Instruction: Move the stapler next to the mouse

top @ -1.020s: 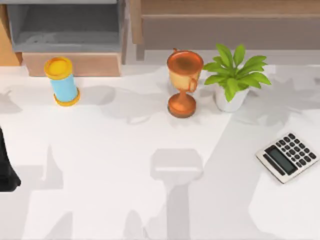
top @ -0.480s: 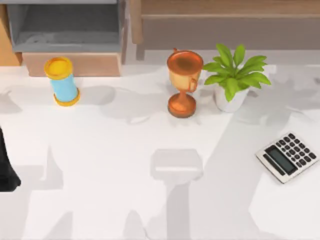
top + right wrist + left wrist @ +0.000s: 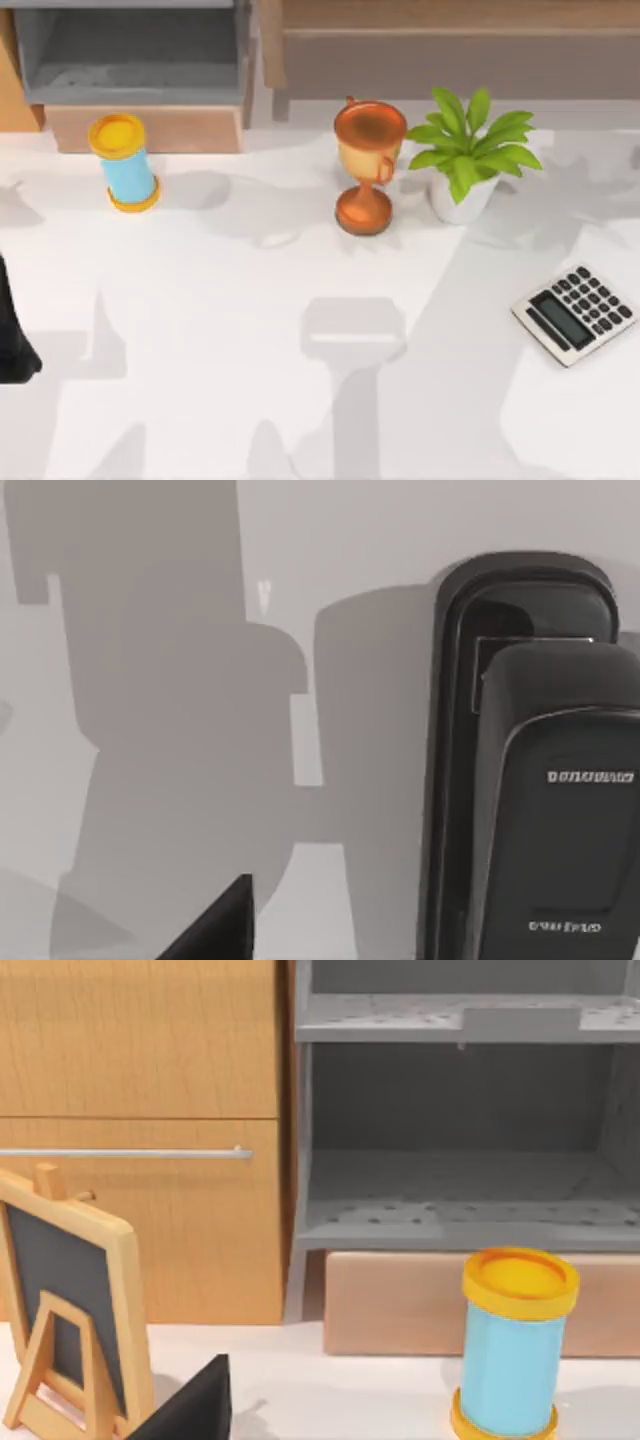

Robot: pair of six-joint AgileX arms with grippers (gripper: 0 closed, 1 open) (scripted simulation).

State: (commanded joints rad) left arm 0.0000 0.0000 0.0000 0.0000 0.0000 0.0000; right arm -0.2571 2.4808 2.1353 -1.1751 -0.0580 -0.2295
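The stapler is a slim black bar with a rounded end, lying flat on the white table close under my right wrist camera. A dark edge of my right gripper shows beside it, apart from it across a strip of bare table. The mouse is out of view. A black part of my left arm sits parked at the table's left edge, and a dark edge of the left gripper faces the shelf.
Along the back stand a blue can with a yellow lid, a bronze trophy and a potted plant. A grey calculator lies at the right. A small chalkboard easel stands before a grey shelf and a wooden cabinet.
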